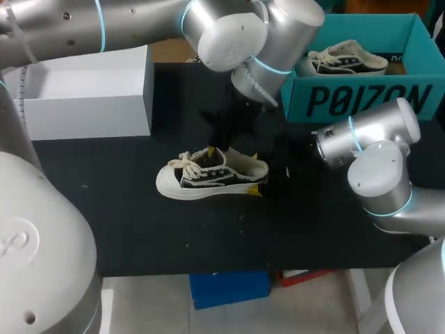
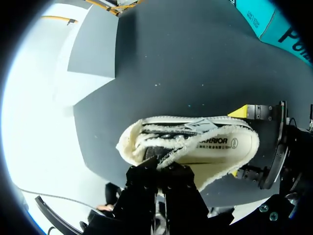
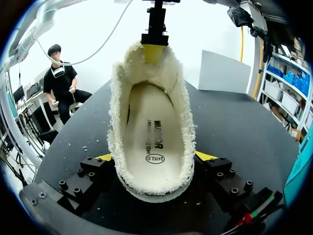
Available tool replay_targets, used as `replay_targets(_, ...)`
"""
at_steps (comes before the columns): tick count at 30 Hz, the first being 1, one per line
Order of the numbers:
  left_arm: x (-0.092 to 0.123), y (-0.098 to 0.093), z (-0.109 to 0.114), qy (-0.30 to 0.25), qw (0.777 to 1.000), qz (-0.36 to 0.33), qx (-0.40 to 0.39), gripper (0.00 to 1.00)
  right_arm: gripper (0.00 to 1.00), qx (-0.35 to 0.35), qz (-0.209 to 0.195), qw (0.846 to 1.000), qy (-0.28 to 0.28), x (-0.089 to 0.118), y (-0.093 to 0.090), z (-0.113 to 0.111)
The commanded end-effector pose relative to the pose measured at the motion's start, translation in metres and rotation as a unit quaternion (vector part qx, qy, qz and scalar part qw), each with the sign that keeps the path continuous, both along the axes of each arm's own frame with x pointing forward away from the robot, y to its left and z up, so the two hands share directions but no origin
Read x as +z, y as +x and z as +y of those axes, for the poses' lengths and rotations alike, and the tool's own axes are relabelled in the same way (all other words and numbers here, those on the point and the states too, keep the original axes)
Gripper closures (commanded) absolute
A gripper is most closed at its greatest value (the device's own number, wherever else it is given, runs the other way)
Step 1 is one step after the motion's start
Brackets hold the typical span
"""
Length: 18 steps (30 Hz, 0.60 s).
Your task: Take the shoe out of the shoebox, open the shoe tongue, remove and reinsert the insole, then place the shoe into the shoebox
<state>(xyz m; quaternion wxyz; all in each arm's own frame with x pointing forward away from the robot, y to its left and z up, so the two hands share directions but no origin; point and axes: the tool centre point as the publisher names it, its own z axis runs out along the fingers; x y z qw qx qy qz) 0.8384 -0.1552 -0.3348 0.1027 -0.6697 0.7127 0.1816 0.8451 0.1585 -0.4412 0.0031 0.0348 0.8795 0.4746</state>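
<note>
A cream and black sneaker [image 1: 208,174] lies on the black table [image 1: 125,209], toe to the left. My left gripper [image 2: 160,166] comes down from above and is shut on the fleecy tongue [image 2: 171,154] at the front of the shoe's opening. My right gripper [image 3: 154,159] is shut on the heel, one yellow fingertip [image 3: 103,156] pressed against each side. The cream insole [image 3: 154,142] lies flat inside the shoe, its print showing. The teal shoebox [image 1: 361,101] stands at the back right with a second sneaker [image 1: 348,59] in it.
A white box [image 1: 83,97] stands at the back left of the table. My left arm's big joints [image 1: 257,35] hang over the table's middle, between the white box and the shoebox. Bare black table lies in front of the shoe.
</note>
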Motion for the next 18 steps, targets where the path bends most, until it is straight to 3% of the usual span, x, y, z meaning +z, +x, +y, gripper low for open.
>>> replay_targets(1,0.017,-0.002,0.014,-0.038,0.999,-0.012,0.005,1.00,1.00,-0.001,0.000,1.000,-0.001,-0.001,0.000,0.002)
replay_targets(8,0.027,0.001,0.028,-0.062,0.998,-0.021,0.010,1.00,1.00,-0.001,0.000,1.000,-0.001,-0.001,0.000,0.002)
replay_targets(18,0.017,-0.003,0.051,-0.081,0.997,-0.014,0.008,1.00,1.00,-0.001,0.000,1.000,-0.001,-0.001,0.000,0.002)
